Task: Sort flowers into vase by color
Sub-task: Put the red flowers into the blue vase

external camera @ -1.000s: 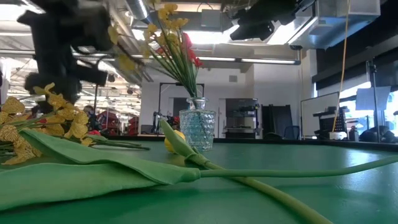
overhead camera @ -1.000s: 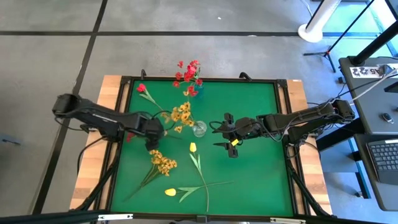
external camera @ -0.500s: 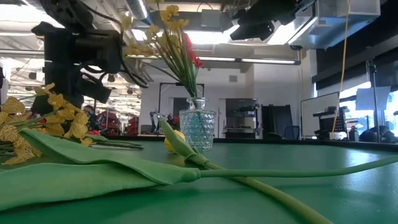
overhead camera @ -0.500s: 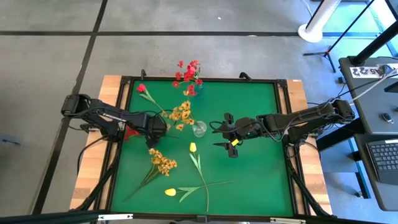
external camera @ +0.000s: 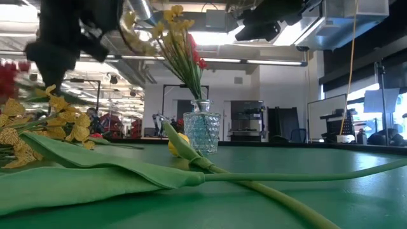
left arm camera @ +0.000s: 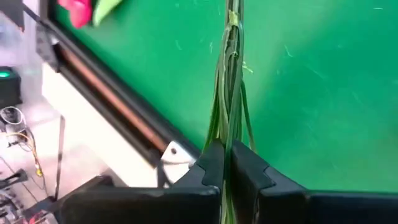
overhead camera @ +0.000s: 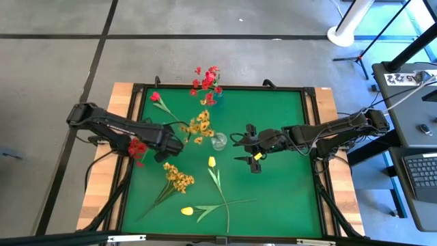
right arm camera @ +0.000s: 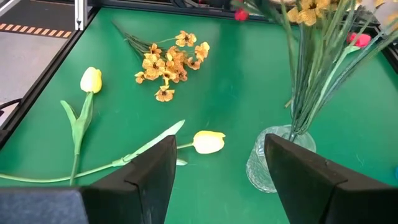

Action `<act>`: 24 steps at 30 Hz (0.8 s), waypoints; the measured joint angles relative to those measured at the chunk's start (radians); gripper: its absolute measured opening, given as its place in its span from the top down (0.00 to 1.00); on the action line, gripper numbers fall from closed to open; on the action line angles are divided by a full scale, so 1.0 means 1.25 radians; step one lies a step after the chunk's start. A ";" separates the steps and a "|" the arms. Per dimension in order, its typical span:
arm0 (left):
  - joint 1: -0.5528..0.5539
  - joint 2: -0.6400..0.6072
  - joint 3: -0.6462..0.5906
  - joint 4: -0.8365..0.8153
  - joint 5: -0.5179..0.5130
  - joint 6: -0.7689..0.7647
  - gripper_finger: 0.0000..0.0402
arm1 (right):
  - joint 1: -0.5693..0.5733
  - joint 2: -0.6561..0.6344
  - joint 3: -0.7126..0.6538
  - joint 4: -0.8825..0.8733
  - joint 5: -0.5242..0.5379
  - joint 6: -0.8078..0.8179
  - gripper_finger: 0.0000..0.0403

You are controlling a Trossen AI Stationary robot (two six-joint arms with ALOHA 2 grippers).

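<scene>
Looking straight down from the high view, you have the left gripper [overhead camera: 166, 144] pinched on the stem of a red spray [overhead camera: 137, 148] whose blossoms trail away from the glass vase [overhead camera: 218, 141], out toward the table's wooden edge [overhead camera: 108, 179]. The stem's long axis runs roughly in line with the arm, bloom end farthest from the vase — so the move turns on swinging that spray round and standing it up. The left arm is plainly nearer the job; the right gripper [overhead camera: 251, 152] waits just on the vase's other side, fingers spread and holding nothing. Between your gripper and the vase lean the yellow-orange blossoms [overhead camera: 199, 126] already standing in it. A red tulip [overhead camera: 156, 97] lies beyond the vase toward the far rail, a yellow spray [overhead camera: 177, 178] and two yellow tulips [overhead camera: 212, 162] on the near side.

In the low view the vase [external camera: 201, 131] stands upright at mid-table with stems fanning out above it; a long tulip leaf [external camera: 121, 166] lies across the foreground. The left arm is only a dark blur up above the yellow spray.

From the left wrist view you see the fingers [left arm camera: 211, 163] pressed together on a thin bundle of green stems [left arm camera: 231, 87], running straight ahead over the green mat [left arm camera: 323, 93].

From the right wrist view, the vase [right arm camera: 273, 158] stands close ahead of the right-hand finger — the crowded stems in it are what could snag.
</scene>
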 joint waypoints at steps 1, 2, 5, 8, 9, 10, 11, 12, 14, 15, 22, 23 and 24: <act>-0.013 0.000 0.026 -0.025 0.006 -0.010 0.99 | 0.000 0.000 0.000 0.003 0.000 0.000 0.40; -0.025 0.000 0.052 -0.047 0.015 -0.018 0.99 | 0.000 0.000 0.000 0.005 0.000 0.000 0.40; -0.062 -0.007 0.118 -0.054 0.061 -0.031 0.99 | 0.000 0.000 0.000 0.015 0.004 0.000 0.40; -0.097 -0.015 0.182 -0.057 0.107 -0.057 0.99 | 0.001 0.000 0.012 0.016 0.006 0.000 0.40; -0.110 -0.017 0.200 -0.056 0.117 -0.071 0.99 | 0.001 0.000 0.020 0.016 -0.001 0.000 0.40; -0.125 -0.019 0.215 -0.056 0.124 -0.082 0.99 | 0.003 0.000 0.031 0.016 -0.009 0.000 0.40; -0.141 -0.020 0.232 -0.056 0.128 -0.093 0.99 | 0.011 0.000 0.042 0.018 -0.014 -0.003 0.40; -0.155 -0.022 0.248 -0.056 0.134 -0.102 0.99 | 0.018 0.000 0.054 0.018 -0.014 -0.010 0.40; -0.185 -0.026 0.271 -0.056 0.156 -0.117 0.99 | 0.035 0.000 0.080 0.017 -0.017 -0.041 0.40; -0.201 -0.026 0.278 -0.056 0.166 -0.129 0.99 | 0.048 0.000 0.093 0.017 -0.020 -0.054 0.40; -0.301 -0.027 0.302 -0.056 0.218 -0.203 0.99 | 0.125 -0.001 0.175 0.023 -0.003 -0.130 0.40; -0.311 -0.027 0.302 -0.056 0.227 -0.214 0.99 | 0.134 -0.001 0.180 0.034 0.001 -0.139 0.40; -0.321 -0.027 0.302 -0.056 0.232 -0.224 0.99 | 0.142 -0.001 0.181 0.049 0.001 -0.153 0.40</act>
